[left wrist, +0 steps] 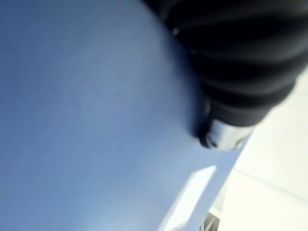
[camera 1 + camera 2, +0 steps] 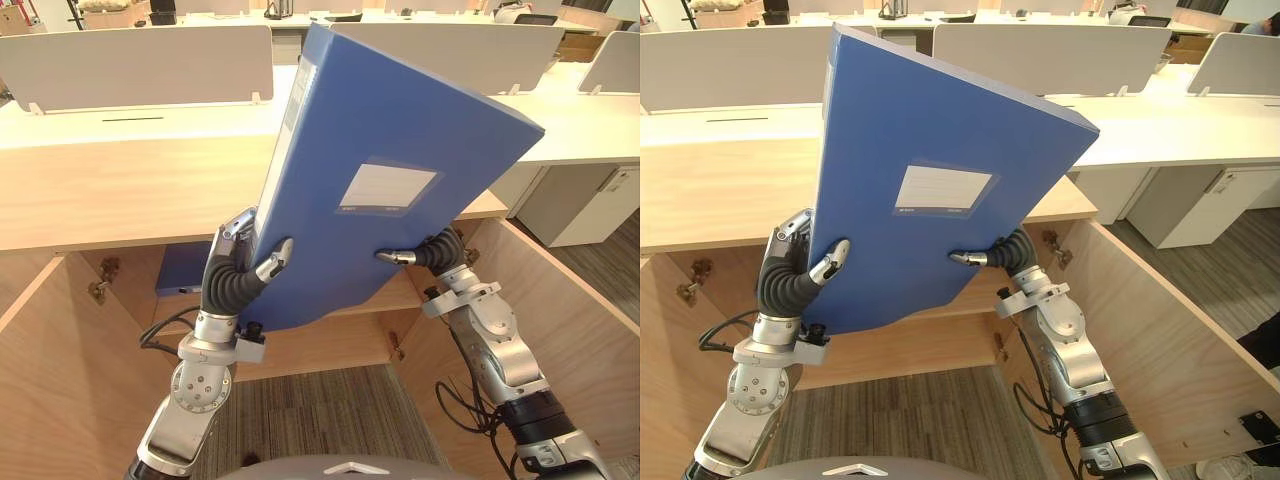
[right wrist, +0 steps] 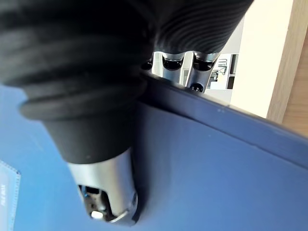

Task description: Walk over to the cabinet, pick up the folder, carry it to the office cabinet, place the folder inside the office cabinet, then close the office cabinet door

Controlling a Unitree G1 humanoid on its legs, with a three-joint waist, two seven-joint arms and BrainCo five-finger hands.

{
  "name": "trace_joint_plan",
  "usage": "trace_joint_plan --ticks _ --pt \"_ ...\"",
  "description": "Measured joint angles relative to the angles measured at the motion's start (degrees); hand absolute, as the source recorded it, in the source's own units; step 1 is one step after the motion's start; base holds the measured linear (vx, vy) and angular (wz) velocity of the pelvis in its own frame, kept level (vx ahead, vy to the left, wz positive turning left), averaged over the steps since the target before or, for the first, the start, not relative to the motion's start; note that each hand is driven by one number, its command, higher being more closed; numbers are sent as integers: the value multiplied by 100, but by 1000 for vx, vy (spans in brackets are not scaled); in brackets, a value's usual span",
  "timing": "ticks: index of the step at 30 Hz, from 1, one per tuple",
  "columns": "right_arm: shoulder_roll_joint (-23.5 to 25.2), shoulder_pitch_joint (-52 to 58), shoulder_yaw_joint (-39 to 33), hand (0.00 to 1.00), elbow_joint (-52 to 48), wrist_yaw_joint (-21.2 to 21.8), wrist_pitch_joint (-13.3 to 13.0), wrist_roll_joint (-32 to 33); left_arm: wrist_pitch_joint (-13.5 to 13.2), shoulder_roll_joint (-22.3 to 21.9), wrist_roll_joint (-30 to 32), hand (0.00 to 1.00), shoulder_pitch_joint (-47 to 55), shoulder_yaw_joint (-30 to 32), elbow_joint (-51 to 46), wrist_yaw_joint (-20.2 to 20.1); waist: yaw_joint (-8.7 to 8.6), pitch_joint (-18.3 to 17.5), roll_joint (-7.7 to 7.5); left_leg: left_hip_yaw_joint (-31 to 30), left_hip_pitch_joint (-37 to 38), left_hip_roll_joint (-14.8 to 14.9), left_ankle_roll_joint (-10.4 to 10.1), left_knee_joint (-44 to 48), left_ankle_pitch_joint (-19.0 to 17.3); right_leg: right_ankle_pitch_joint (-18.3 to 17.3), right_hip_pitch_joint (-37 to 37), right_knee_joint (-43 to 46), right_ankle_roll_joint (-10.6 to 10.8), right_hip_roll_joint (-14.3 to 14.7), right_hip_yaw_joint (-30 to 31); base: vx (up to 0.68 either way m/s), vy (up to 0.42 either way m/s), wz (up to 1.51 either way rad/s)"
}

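I have the rigid blue box-style folder (image 2: 400, 150) up in both hands, tilted with its upper end leaning away toward the desks, its white rectangular label (image 2: 388, 187) facing me. My left hand (image 2: 232, 270) pinches the lower left edge: the thumb lies pressed on the front face and the fingers curl round behind. My right hand (image 2: 437, 250) does the same on the lower right edge, and its wrist view shows the thumb flat on the blue face and the fingers hooked over the rim.

The folder hangs just above the low light-wood office cabinet (image 2: 120, 190), whose two doors (image 2: 560, 320) stand swung wide. A second blue folder (image 2: 185, 268) lies on the shelf inside.

I judge the pick-up and carry done. What remains is lowering the folder onto the shelf, letting go, and shutting the doors.
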Motion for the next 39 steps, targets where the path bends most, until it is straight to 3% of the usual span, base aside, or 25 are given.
trace_joint_plan --ticks 7,11,15,19,24,28,31,39 --pt "243 0 -5 100 -25 -10 4 -330 0 -16 2 0 103 185 3 -24 35 -39 -8 -94 -62 -7 -14 0 15 5 -22 -8 -8 1 -42 0 1 5" --pt "649 22 -19 100 -83 -41 7 -606 0 -109 25 0 187 496 11 -13 58 -39 -7 -118 -63 -10 -12 1 17 20 -10 -13 -32 1 -74 3 0 1" --pt "1216 218 -142 100 -697 -257 1 -905 0 -425 47 0 399 1087 59 84 69 -38 -7 -198 -90 -16 -14 1 17 0 12 -18 -37 -3 -164 11 -2 10" --pt "1805 407 -606 100 -1079 -498 -52 -1066 6 -853 -32 0 696 2074 340 330 104 -39 -8 -294 -146 -29 -20 1 30 -19 13 -14 -40 -13 -275 5 1 13" --pt "2120 710 -1023 100 -1159 -743 -122 -1333 132 -1261 -315 0 1144 3073 728 609 127 -52 -34 -384 -161 -48 -21 0 31 -65 37 5 -48 -31 -359 8 3 10" --pt "2258 1054 -1146 100 -1314 -760 -113 -1560 257 -1482 -558 0 1427 3345 1128 637 160 -56 -42 -429 -181 -49 -23 0 29 -96 40 14 -52 -34 -421 12 -4 7" --pt "2345 1218 -1152 100 -1371 -753 -113 -1559 416 -1601 -643 0 1582 3400 1587 574 151 -55 -50 -453 -201 -46 -26 0 27 -138 36 16 -15 -36 -471 12 -7 5" --pt "2553 1566 -1142 100 -1308 -752 -88 -1559 929 -1585 -620 0 1648 3311 3474 -120 128 -23 -92 -493 -346 -49 -42 1 12 -166 -80 15 -18 -43 -508 7 0 3"
